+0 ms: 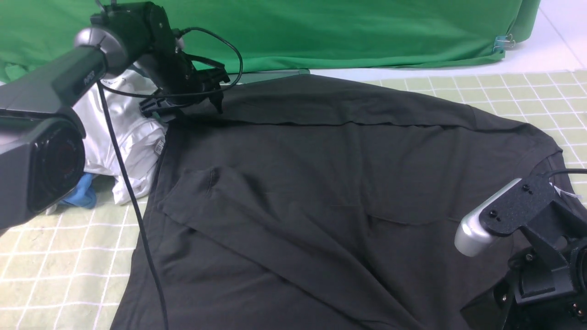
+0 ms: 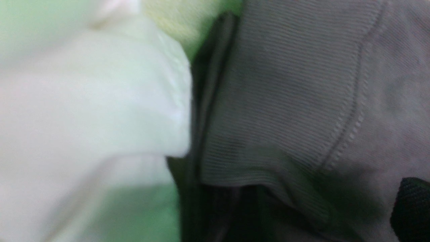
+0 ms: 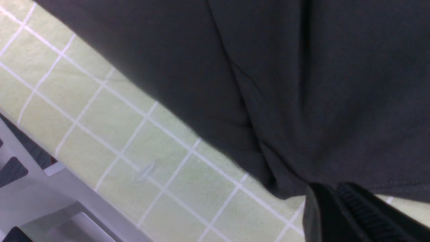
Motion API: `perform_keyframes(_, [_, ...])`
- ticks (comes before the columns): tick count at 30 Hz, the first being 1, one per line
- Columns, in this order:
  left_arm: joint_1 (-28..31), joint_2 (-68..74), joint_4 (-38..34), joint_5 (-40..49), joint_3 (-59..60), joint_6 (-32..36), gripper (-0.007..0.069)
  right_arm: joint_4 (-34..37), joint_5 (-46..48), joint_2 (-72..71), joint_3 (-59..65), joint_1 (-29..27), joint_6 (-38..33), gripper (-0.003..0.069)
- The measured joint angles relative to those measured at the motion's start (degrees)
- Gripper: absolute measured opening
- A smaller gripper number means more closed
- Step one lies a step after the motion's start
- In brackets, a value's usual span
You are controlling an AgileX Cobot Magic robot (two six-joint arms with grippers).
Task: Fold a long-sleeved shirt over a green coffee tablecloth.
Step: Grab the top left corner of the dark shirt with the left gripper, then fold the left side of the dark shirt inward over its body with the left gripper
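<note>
The right gripper [image 3: 331, 190] hovers empty, fingers nearly together, above the near right edge of the long-sleeved shirt [image 1: 321, 183], spread (creased) over the green coffee tablecloth [image 1: 59, 256]. The left gripper [image 1: 183, 106] sits at the shirt's far left corner, beside a white garment [image 1: 124, 133]; its grip cannot be told.

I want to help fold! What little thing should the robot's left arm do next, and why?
Probably shut the left tool on the ribbed edge of the black long-sleeved cotton shirt. That tool looks open and sits low at the far corner, beside the crumpled white garment, while the right tool hovers empty above the near edge.
</note>
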Motion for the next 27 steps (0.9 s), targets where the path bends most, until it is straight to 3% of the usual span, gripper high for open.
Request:
perform_keyframes(3, [0.06,0.28,-0.31,-1.7,-0.05,0.06,0.0393,-0.07,-0.17,0.0,0.0,0.0,0.0,0.0062])
perform_keyframes(6, [0.3,0.35,-1.53,-2.31,-0.11,2.57,0.0216,-0.14,-0.17,0.0,0.0,0.0,0.0,0.0065])
perform_keyframes(7, [0.29,0.35,-1.63,-2.36,-0.18,2.85,0.0202,-0.14,-0.17,0.0,0.0,0.0,0.0,0.0065])
perform_keyframes(8, [0.44,0.35,-2.84,-2.35,-0.42,4.71,0.0112,-0.17,-0.17,0.0,0.0,0.0,0.0,0.0067])
perform_keyframes(10, [0.49,0.35,-4.65,-2.29,-0.78,6.61,0.0048,-0.17,-0.17,0.0,0.0,0.0,0.0,0.0069])
perform_keyframes(17, [0.49,-2.18,-6.28,4.5,-3.58,9.76,0.0023,-1.36,-0.84,0.0,0.0,0.0,-0.14,0.0074])
perform_keyframes(22, [0.05,-6.15,-6.39,12.67,-4.67,12.7,0.0023,-12.33,-2.25,0.23,0.0,0.0,5.25,0.0076])
perform_keyframes(27, [-1.38,-9.84,-3.02,14.3,-4.01,13.66,0.0023,-22.54,-1.94,0.46,-0.08,-0.14,12.29,0.0076])
